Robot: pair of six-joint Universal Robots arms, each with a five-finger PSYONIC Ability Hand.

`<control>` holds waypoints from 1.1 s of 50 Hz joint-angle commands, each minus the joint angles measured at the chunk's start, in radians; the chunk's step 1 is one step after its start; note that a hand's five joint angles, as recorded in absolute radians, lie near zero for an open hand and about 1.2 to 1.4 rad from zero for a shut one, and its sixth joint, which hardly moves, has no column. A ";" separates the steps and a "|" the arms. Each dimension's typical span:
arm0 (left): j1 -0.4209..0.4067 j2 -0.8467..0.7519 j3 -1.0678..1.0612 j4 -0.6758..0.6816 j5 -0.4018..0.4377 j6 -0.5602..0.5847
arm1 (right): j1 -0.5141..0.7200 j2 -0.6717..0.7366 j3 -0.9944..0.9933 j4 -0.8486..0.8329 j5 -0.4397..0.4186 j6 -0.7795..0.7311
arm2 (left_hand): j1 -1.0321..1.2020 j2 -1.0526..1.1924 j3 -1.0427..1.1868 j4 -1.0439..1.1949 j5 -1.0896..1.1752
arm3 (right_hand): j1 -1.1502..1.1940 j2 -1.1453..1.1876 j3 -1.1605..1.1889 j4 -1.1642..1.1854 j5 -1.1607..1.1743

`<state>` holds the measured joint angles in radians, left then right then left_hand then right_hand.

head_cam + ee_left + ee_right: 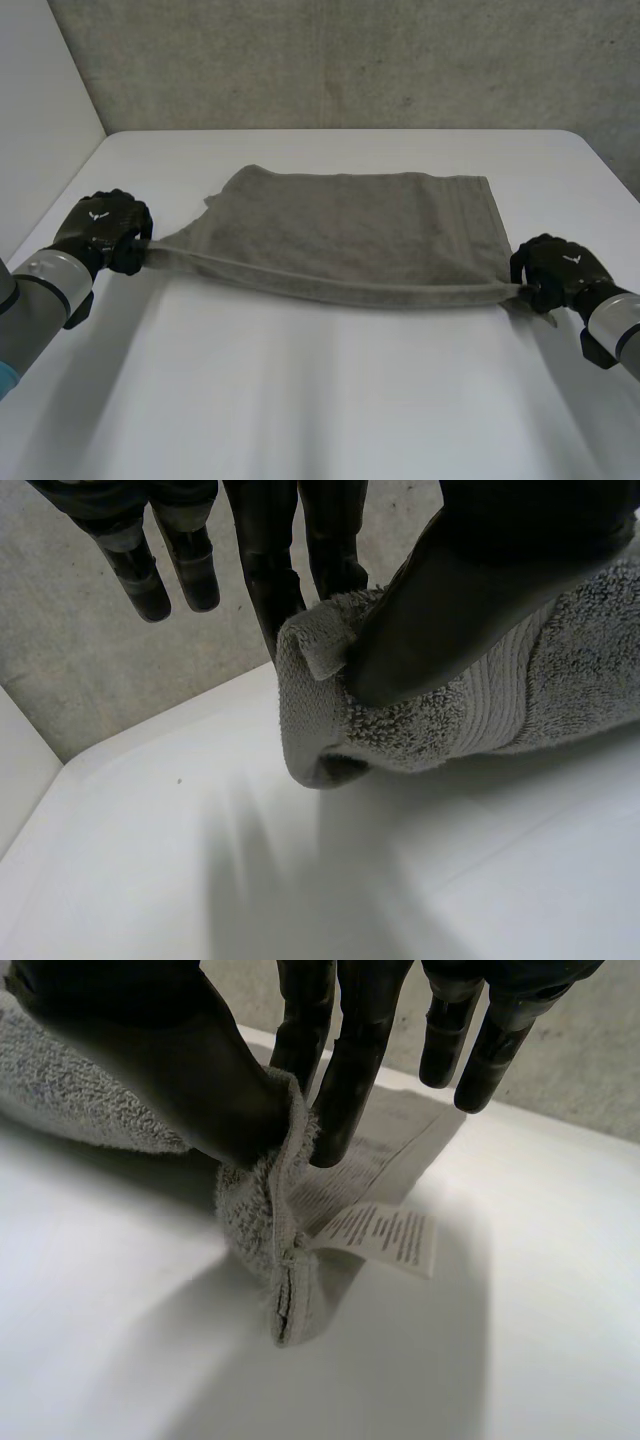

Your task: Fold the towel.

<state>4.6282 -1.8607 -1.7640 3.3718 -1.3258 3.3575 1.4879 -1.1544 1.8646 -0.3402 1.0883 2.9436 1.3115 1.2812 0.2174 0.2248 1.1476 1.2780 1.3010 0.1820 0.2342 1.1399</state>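
- Left hand (440, 600) pinches the towel's (560, 690) near left corner: the thumb presses the bunched cloth against two fingers, while the other fingers hang straight and free.
- Right hand (180, 1070) does the same at the near right corner, thumb squeezing the hem against the fingers beside it, the remaining fingers spread clear of the cloth.
- A white printed care label (385, 1238), thin and papery, dangles from that right corner, just below the fingertips. It looks too flimsy to serve as a hold by itself.
- Between the hands, the near edge is raised off the white table (300, 400) and stretched into a long line with a slight sag in the middle.
- The sag suggests soft, light, limp cloth with no stiffness of its own. It will likely droop wherever it is unsupported, so both corners need carrying together.
- Grey looped terry with a flatter woven band along the hem. The rough pile should grip well, not slip, and the thicker hem at the corners is probably the best place to hold.
- Farther back, the rest of the towel lies flat on the table, roughly rectangular, with its far left corner a little rumpled.
- A rough concrete wall (350, 60) stands behind the table.
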 commanded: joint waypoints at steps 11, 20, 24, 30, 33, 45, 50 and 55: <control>0.001 0.119 -0.040 -0.048 0.045 -0.035 | -0.070 -0.148 -0.059 0.214 -0.203 -0.175 | 0.085 0.115 -0.043 -0.050 0.074 | 0.118 0.095 -0.007 -0.060 0.082; 0.004 0.224 -0.043 -0.112 0.071 -0.036 | -0.170 -0.270 -0.152 0.380 -0.321 -0.299 | 0.085 0.115 -0.043 -0.050 0.074 | 0.118 0.095 -0.007 -0.060 0.082; 0.003 0.258 -0.043 -0.127 0.072 -0.036 | -0.198 -0.311 -0.191 0.414 -0.354 -0.321 | 0.085 0.115 -0.043 -0.050 0.074 | 0.118 0.095 -0.007 -0.060 0.082; -0.005 0.307 -0.045 -0.152 0.076 -0.059 | -0.258 -0.352 -0.243 0.434 -0.432 -0.328 | 0.085 0.115 -0.043 -0.050 0.074 | 0.118 0.095 -0.007 -0.060 0.082; -0.011 0.316 -0.046 -0.164 0.086 -0.079 | -0.284 -0.366 -0.260 0.451 -0.479 -0.328 | 0.085 0.115 -0.043 -0.050 0.074 | 0.118 0.095 -0.007 -0.060 0.082; -0.039 0.321 0.001 -0.198 0.132 -0.107 | -0.426 -0.403 -0.340 0.517 -0.581 -0.362 | 0.085 0.115 -0.043 -0.050 0.074 | 0.118 0.095 -0.007 -0.060 0.082; -0.037 0.319 0.098 -0.200 0.128 -0.107 | -0.411 -0.409 -0.398 0.518 -0.599 -0.351 | 0.085 0.115 -0.043 -0.050 0.074 | 0.118 0.095 -0.007 -0.060 0.082; -0.037 0.296 0.207 -0.198 0.122 -0.109 | -0.327 -0.412 -0.476 0.501 -0.590 -0.313 | 0.085 0.115 -0.043 -0.050 0.074 | 0.118 0.095 -0.007 -0.060 0.082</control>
<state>4.5897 -1.5453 -1.6696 3.1720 -1.1965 3.2488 1.0840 -1.5652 1.4632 0.1771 0.4931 2.5960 1.3115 1.2812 0.2174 0.2248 1.1567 1.2772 1.3102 0.1820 0.2342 1.1513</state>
